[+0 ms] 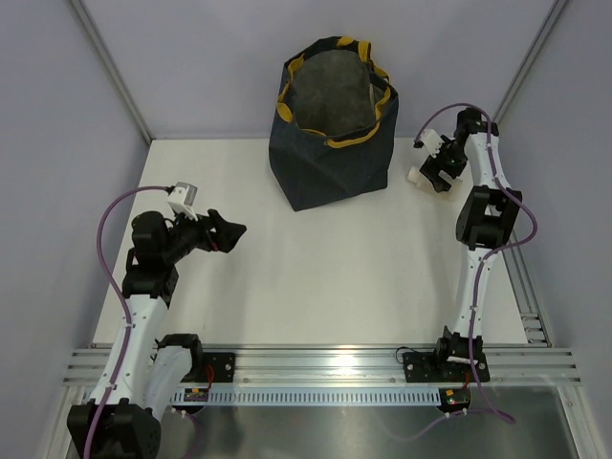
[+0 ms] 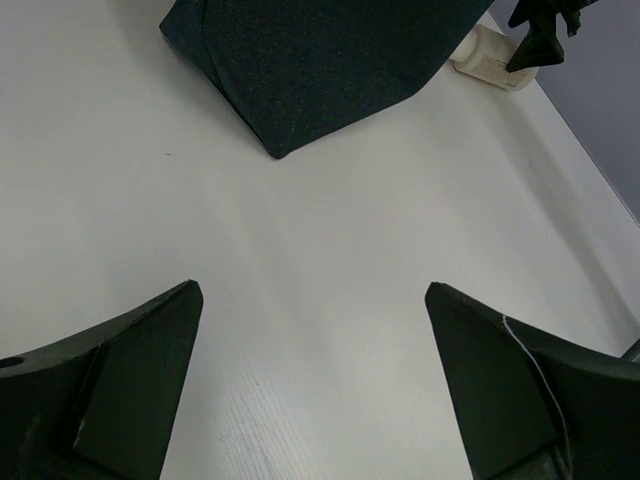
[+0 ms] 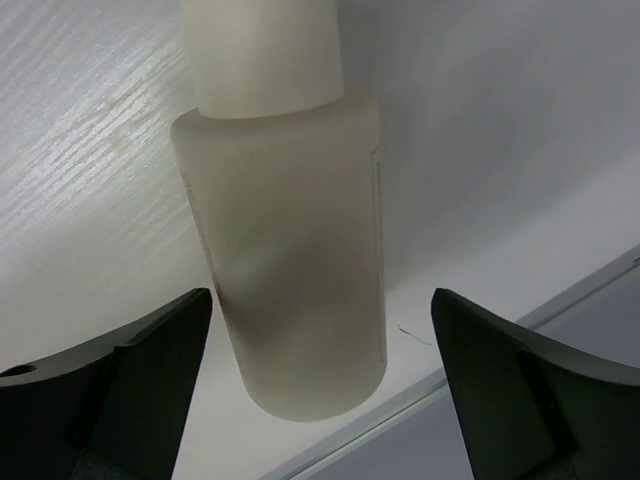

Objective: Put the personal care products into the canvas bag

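Right end effector (image 3: 320, 325) hangs released, jaws spread either side of a cream bottle (image 3: 290, 270) lying on the surface (image 1: 316, 277) just right of the canvas bag (image 1: 325, 177) (seemingly lined up for a pick). Well apart, the left end effector (image 1: 227, 232) hovers, equally released.

The navy canvas bag (image 1: 325, 170) stands upright at far centre. The right gripper (image 1: 438, 178) hangs by a pale bottle (image 1: 417, 176) just right of it. The left gripper (image 1: 231, 234), jaws apart, is at near left.
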Robot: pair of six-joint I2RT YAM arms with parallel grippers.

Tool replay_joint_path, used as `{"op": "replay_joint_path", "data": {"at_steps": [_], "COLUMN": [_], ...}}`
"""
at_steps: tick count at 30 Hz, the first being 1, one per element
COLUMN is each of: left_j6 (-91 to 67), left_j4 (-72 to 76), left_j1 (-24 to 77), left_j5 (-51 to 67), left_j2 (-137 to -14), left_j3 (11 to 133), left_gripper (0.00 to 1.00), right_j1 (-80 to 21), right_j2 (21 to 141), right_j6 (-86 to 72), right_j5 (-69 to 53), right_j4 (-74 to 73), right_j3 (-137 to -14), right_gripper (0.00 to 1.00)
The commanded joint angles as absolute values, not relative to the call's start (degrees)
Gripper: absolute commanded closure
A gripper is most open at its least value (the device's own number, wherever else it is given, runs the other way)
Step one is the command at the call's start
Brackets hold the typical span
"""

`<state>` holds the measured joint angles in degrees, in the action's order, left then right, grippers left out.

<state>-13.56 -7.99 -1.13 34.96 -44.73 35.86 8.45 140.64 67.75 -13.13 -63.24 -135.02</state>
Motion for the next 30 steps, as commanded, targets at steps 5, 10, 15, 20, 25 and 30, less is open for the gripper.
{"op": "replay_joint_path", "data": {"at_steps": [5, 10, 15, 20, 25, 30], "left_j6": [-14.2, -16.8, -25.5, -34.2, -41.6, -55.7], "left_j4": [-3.3, -0.3, 8.1, 14.5, 20.6, 32.2], "left_j1": [-1.1, -1.1, -0.4, 8.9, 24.4, 31.3], "left_j5": [39.6, 42.7, 47.1, 41.1, 27.3, 20.6], "left_j2": [-44.8, -45.2, -47.4, -52.3, -59.6, -72.0], "left_j3": [35.7, 34.4, 34.1, 33.9, 34.6, 35.3], "left_gripper": [0.01, 0.01, 0.01, 0.01, 0.01, 0.01], "right_j1": [8.0, 8.0, 7.9, 8.1, 9.3, 10.8], "right_j2": [144.1, 146.2, 146.9, 143.6, 136.4, 127.5], "right_j6": [69.9, 68.5, 66.9, 63.8, 60.0, 55.2], "right_j5": [-13.2, -11.6, -13.2, -14.6, -19.6, -30.6], "right_j4": [-68.5, -67.4, -68.6, -65.9, -65.8, -68.4], "right_j3": [-135.7, -135.3, -135.3, -130.3, -126.0, -119.4], "right_gripper": [0.01, 0.03, 0.31, 0.70, 0.87, 0.95]}}
